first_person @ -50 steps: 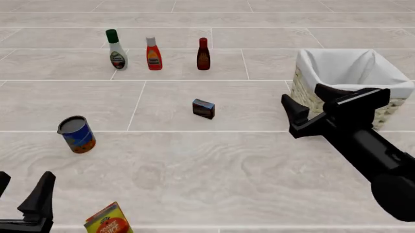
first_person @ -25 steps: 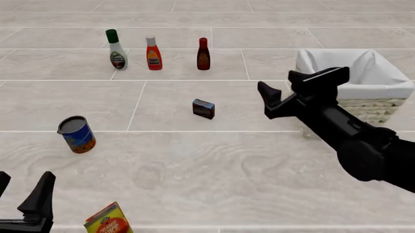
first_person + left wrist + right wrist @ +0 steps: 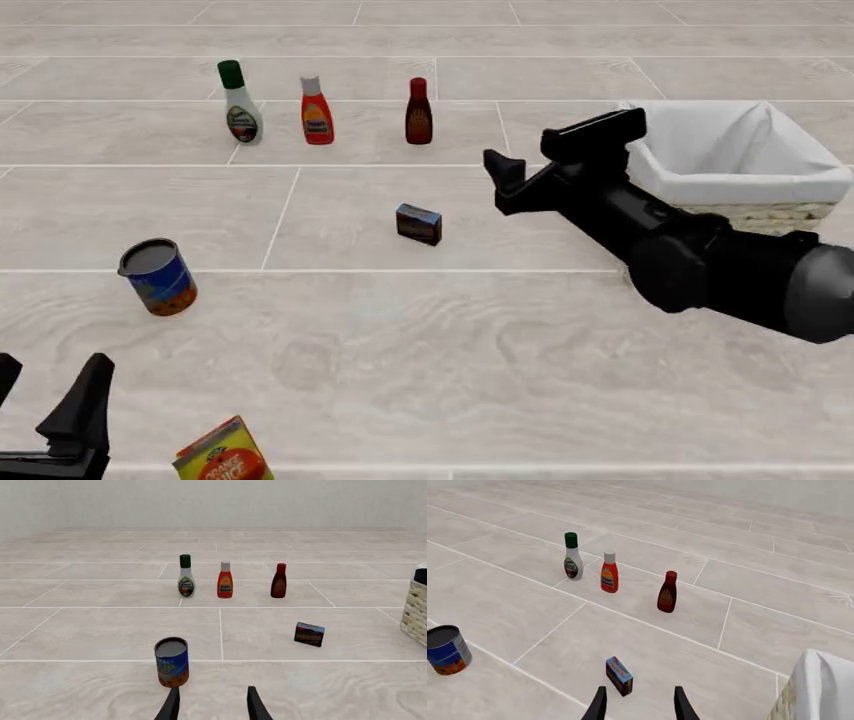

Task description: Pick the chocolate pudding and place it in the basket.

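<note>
The chocolate pudding [image 3: 419, 224] is a small dark brown box standing on the table's middle; it also shows in the left wrist view [image 3: 309, 634] and the right wrist view [image 3: 619, 675]. The wicker basket [image 3: 787, 187] with white lining stands at the right, partly behind my right arm. My right gripper [image 3: 554, 150] is open and empty, raised above the table to the right of the pudding and left of the basket. In its wrist view the gripper [image 3: 639, 704] looks down at the pudding. My left gripper [image 3: 51, 388] is open and empty at the near left corner.
Three bottles stand in a row at the back: white with green cap [image 3: 242, 103], red-orange [image 3: 316, 111], dark red [image 3: 419, 112]. A blue and orange can [image 3: 158, 277] stands at the left. An orange juice carton [image 3: 224, 452] lies near my left gripper.
My right arm has swung left and forward, from in front of the basket towards the pudding, still open. The left arm and the objects have not moved.
</note>
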### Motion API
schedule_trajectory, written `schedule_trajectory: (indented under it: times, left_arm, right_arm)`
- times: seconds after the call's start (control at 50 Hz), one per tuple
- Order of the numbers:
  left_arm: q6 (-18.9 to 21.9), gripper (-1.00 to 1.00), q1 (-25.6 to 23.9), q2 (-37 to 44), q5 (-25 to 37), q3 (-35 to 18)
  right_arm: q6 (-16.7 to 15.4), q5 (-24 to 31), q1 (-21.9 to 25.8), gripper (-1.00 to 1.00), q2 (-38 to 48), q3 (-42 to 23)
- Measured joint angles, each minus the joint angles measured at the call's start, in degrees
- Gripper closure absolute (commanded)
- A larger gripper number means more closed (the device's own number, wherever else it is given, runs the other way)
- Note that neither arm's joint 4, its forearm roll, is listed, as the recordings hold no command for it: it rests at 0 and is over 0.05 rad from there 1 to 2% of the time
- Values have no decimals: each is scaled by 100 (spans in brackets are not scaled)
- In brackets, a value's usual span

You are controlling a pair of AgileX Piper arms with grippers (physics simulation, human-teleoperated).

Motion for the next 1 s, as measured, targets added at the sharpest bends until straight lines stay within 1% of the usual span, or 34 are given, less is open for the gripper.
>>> schedule_trajectory:
  times: [0.2,0.4,0.56,1.0]
  left_arm:
    - [0,-100,0,0,0,0]
    - [0,-100,0,0,0,0]
    - [0,-100,0,0,0,0]
    - [0,-100,0,0,0,0]
  right_arm:
    - [53,90,48,-100,288,-322]
    - [37,223,39,-100,602,-700]
    - [97,348,27,-100,838,-1004]
    - [194,533,65,-100,1324,-1560]
